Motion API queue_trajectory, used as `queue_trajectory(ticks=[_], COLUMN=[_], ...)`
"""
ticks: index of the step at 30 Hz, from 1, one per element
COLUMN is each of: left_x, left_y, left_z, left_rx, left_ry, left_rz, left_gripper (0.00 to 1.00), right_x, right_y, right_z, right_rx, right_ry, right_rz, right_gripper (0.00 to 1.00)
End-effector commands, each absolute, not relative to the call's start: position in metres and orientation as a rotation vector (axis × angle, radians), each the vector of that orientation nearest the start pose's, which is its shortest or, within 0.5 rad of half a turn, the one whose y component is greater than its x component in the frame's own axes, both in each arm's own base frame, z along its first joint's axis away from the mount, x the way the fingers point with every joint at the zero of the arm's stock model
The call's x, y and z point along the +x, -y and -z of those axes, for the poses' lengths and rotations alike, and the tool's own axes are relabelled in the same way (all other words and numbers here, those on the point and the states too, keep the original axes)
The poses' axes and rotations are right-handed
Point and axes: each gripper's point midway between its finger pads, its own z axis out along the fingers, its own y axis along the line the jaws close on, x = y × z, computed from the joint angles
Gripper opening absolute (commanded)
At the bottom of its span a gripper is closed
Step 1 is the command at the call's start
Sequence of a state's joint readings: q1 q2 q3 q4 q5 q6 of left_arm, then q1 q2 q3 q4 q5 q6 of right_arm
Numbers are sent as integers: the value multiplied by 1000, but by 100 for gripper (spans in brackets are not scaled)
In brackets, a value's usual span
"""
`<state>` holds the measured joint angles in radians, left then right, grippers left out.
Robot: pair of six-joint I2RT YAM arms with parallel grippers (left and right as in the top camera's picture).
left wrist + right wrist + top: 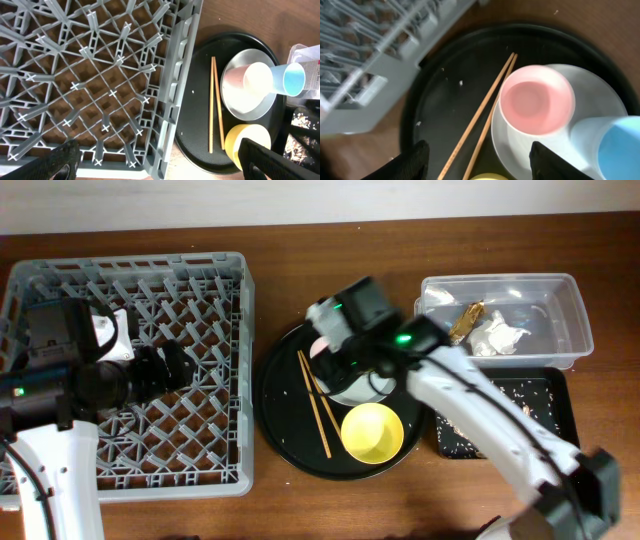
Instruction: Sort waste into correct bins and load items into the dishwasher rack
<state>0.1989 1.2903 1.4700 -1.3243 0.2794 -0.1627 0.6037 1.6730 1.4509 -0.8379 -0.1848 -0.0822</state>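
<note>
The pink cup and light-blue cup stand on the pale plate on a round black tray. The chopsticks lie left of the plate and the yellow bowl sits in front of it. My right gripper is closing but still empty, moving over the chopsticks and the plate's edge. My left gripper is open and empty above the grey rack, which holds nothing. The white tissue and foil wrapper lie in the clear tub. Crumbs lie in the shallow black tray.
The round black tray sits between the rack and the two bins. My right arm crosses above the plate and the black tray in the overhead view, hiding the light-blue cup and part of the pink cup there. Bare wooden table shows along the front edge.
</note>
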Motion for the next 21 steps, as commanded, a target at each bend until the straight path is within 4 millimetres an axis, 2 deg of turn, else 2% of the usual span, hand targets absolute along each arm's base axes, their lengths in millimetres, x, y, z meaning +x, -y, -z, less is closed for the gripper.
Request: queue_trajectory(ticks=[1, 5, 9, 11, 12, 13, 14, 15, 16, 17, 18, 19, 20, 21], left_x=[280, 280, 280, 280, 280, 280, 280, 280, 280, 280, 280, 280, 280, 289], left_y=[-8, -8, -8, -8, -8, -8, -8, -8, -8, -8, -8, -8, -8, -14], left_z=[-256, -256, -256, -256, -256, -256, -256, -256, -256, -256, -256, -256, -256, -260], left_rx=[-409, -409, -409, -410, -409, -409, -409, -409, -409, -409, -409, -409, -409, -402], left_ry=[-2645, -2645, -2645, -2645, -2645, -2645, -2645, -2645, -2645, -2645, -2645, -2645, -2645, -2605], left_rz=[368, 368, 368, 368, 368, 368, 368, 368, 368, 368, 368, 368, 368, 329], left_gripper=[99, 99, 99, 99, 99, 99, 99, 99, 99, 99, 99, 99, 99, 99], right_x=[336, 345, 354, 358, 360, 362, 367, 369, 371, 365, 358, 347, 333, 321], right_y=[-285, -287, -290, -285, -284, -286, -290, -292, -293, -286, -277, -271, -262, -246], right_z=[-127, -94, -71, -68, -74, -83, -118, -141, -184, -241, -273, -295, -321, -342], right_rx=[-1029, -1040, -1053, -1043, -1033, -1024, -995, -977, -946, -877, -814, -803, -800, -792], right_ry=[-2491, -2530, -2538, -2541, -2525, -2504, -2444, -2405, -2339, -2278, -2255, -2231, -2198, -2167], right_rz=[-248, -176, -142, -92, -82, -91, -118, -134, -161, -201, -267, -376, -561, -790], right_gripper=[64, 52, 51, 27, 13, 5, 4, 4, 4, 4, 4, 4, 4, 4])
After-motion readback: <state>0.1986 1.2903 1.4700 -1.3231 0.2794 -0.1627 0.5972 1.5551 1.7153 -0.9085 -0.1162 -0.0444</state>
